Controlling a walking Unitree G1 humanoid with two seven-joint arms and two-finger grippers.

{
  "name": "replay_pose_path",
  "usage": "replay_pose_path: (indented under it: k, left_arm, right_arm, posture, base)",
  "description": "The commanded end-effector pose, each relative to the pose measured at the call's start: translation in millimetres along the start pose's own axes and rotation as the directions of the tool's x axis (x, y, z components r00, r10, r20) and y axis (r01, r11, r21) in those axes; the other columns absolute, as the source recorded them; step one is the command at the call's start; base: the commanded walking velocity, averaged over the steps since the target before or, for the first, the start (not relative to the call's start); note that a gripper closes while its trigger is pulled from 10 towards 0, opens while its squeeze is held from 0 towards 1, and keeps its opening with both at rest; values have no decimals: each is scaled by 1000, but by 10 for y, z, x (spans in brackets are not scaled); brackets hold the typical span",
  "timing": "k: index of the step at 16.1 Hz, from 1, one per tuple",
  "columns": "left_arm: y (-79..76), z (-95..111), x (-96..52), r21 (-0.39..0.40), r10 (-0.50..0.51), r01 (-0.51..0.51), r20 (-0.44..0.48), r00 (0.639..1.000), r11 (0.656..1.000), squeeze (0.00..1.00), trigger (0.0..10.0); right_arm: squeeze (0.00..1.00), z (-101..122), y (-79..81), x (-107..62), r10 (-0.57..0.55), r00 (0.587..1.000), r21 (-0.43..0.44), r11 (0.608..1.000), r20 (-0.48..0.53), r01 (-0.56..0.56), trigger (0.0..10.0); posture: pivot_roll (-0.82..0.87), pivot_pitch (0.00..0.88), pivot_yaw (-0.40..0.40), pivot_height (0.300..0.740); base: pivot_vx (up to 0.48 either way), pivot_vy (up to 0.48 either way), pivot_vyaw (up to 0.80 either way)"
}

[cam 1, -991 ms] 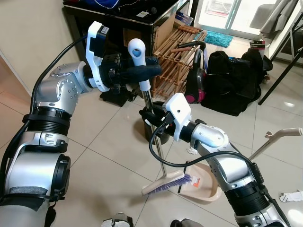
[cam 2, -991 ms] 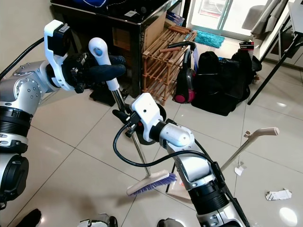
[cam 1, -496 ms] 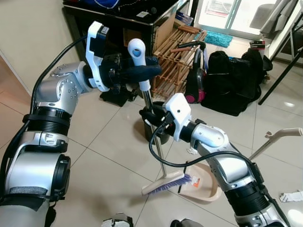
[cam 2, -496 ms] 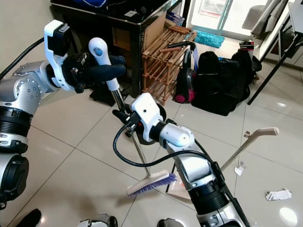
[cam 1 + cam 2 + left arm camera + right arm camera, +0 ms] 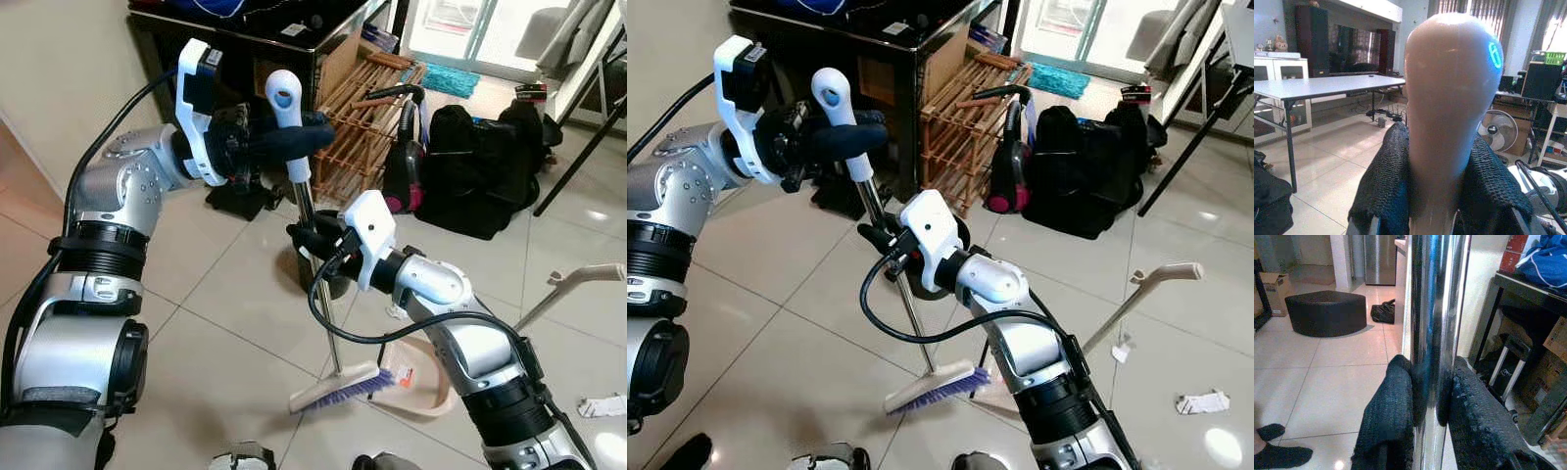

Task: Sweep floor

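Note:
I hold a broom between both arms. Its white handle top [image 5: 285, 98] is pinched by my left gripper [image 5: 294, 139], whose black fingers [image 5: 1382, 196] are shut on it. Lower down, my right gripper [image 5: 306, 238] is shut on the chrome pole [image 5: 1432, 333]. The broom head [image 5: 338, 388] with purple bristles rests on the tiled floor, beside a beige dustpan [image 5: 423, 380]. Its long handle [image 5: 578, 284] leans out to the right. Scraps of white paper [image 5: 1202, 401] lie on the tiles at the right.
A black cabinet [image 5: 245, 44] stands ahead, with a wooden rack [image 5: 364, 117], a vacuum cleaner [image 5: 407, 162] and a black bag [image 5: 485, 171] next to it. A black bin [image 5: 312, 274] sits behind the pole. Shoes [image 5: 240, 456] show at the bottom edge.
The broom head has slid a little to the left across the tiles, away from the dustpan. Both grippers keep their hold on the broom.

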State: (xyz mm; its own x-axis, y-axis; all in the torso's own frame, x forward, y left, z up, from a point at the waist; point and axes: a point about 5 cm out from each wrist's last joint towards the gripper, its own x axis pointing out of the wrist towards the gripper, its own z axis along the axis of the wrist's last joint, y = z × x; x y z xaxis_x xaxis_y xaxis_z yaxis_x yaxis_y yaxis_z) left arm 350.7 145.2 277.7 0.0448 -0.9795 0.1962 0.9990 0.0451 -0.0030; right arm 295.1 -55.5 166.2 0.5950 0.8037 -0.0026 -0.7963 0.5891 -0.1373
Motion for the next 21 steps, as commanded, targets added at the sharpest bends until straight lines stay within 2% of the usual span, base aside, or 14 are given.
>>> replay_pose_path:
  k: [1,6,7,8,10,11,12,14,16,19,21]
  left_arm:
    - [-6,41,20,4,-9,9,2,1000,1000,0,0]
    - [-2,37,14,9,-3,3,2,1000,1000,0,0]
    - [0,39,14,12,-2,2,3,1000,1000,0,0]
    - [0,39,15,19,-2,2,3,1000,1000,0,0]
    - [1,36,13,27,2,-2,-2,1000,1000,0,0]
    - [3,35,13,32,5,-5,-2,1000,999,0,0]
    - [4,33,13,36,9,-9,-3,1000,999,0,0]
    - [10,22,7,52,19,-18,-16,1000,998,0,0]
    - [28,-47,1,69,50,-48,-36,998,996,0,0]
    - [47,-83,0,93,81,-77,-38,996,993,0,0]
    - [94,-112,-12,146,153,-145,-46,987,979,0,0]
  right_arm:
    - [0,47,-7,-1,3,1000,-21,1000,25,-3,0]
    - [0,45,-9,1,-4,1000,-22,1000,25,5,0]
    - [0,39,-14,1,-12,1000,-26,1000,22,13,824]
    - [0,34,-24,2,-28,999,-19,999,24,28,10000]
    - [0,40,-30,2,-34,999,-7,999,30,34,10000]
    - [145,41,-32,2,-35,999,-6,999,32,35,10000]
    - [1000,44,-36,0,-37,999,-3,999,35,37,10000]
    - [1000,60,-39,3,-40,998,25,999,52,39,10000]
    - [1000,120,-34,1,-55,992,86,995,112,45,10000]
    - [1000,125,-18,-6,-40,992,90,996,117,29,10000]
    - [1000,105,15,-30,-17,994,81,997,106,9,10000]
  posture:
    - [-13,47,22,740]
    - [-11,46,22,740]
    - [-12,45,22,740]
    - [-12,45,21,740]
    - [-13,42,21,740]
    - [-12,41,20,740]
    - [-12,41,20,740]
    - [-13,37,21,740]
    - [-13,34,21,740]
    - [-16,34,23,740]
    - [-14,38,23,740]
  base:
    - [0,0,0]
    - [0,0,0]
    - [0,0,0]
    - [0,0,0]
    - [0,0,0]
    - [0,0,0]
    - [0,0,0]
    - [0,0,0]
    - [0,0,0]
    - [0,0,0]
    - [0,0,0]
